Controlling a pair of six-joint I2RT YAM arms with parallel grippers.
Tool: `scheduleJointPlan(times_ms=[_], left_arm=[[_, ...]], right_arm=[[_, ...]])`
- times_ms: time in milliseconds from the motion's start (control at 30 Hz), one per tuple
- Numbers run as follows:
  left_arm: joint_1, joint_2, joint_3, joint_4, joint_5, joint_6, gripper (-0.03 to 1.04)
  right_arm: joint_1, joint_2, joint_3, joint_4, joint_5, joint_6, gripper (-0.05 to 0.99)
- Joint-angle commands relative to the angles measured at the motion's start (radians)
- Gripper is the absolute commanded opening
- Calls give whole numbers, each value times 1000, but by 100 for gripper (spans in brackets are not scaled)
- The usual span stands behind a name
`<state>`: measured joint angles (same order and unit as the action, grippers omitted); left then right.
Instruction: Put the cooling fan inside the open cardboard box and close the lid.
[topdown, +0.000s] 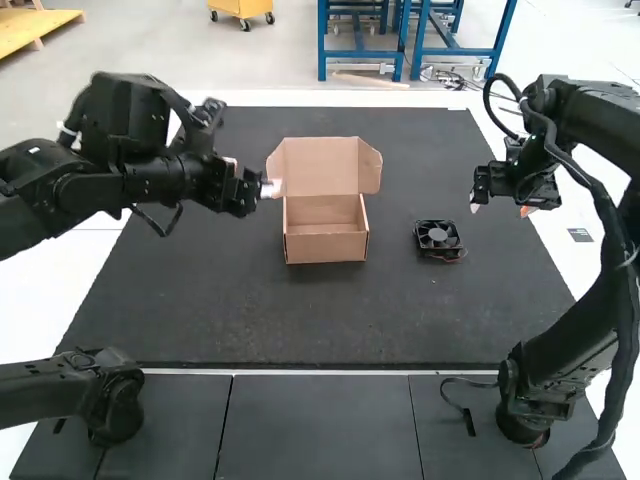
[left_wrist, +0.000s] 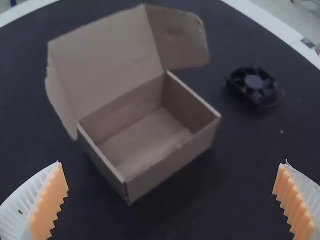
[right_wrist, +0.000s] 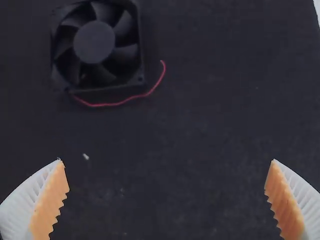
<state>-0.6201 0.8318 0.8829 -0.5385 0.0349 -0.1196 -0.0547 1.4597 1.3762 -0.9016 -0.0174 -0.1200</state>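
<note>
Centrally, cardboard box (topdown: 325, 240), lid (topdown: 318, 165) upright; square black bladed fan (topdown: 438, 237) nearby; left claw (left_wrist: 170, 166), right claw (right_wrist: 166, 162) apart.

The high view looks down from behind, cardboard box (topdown: 325, 243) central. Both wrist views hang nearer, sharing the fan (right_wrist: 94, 41) beside the box (all three see it).

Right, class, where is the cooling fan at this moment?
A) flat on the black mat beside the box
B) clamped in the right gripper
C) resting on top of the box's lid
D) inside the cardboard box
A: the cooling fan lies flat on the black mat, apart from the open cardboard box, and the left wrist view shows nothing inside the box.
</note>
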Motion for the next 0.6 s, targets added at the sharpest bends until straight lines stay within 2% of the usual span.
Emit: scheduleJointPlan(times_ms=[0, 233, 300, 433, 567], left_arm=[[-44, -23, -15, -15, 19, 17, 97], [-136, -53, -45, -49, 8, 28, 97], [-155, -65, -59, -40, -40, 51, 97], [-179, -77, -87, -15, -81, 71, 97], [-179, -79, -105, 9, -118, 86, 97]], right_arm=[[-27, 28, 9, 13, 10, -9, 90], [-53, 100, 24, 29, 14, -43, 90], [-62, 123, 37, 29, 19, -60, 90], [-77, 163, 67, 27, 20, -98, 90], [-79, 194, 89, 29, 22, -145, 90]])
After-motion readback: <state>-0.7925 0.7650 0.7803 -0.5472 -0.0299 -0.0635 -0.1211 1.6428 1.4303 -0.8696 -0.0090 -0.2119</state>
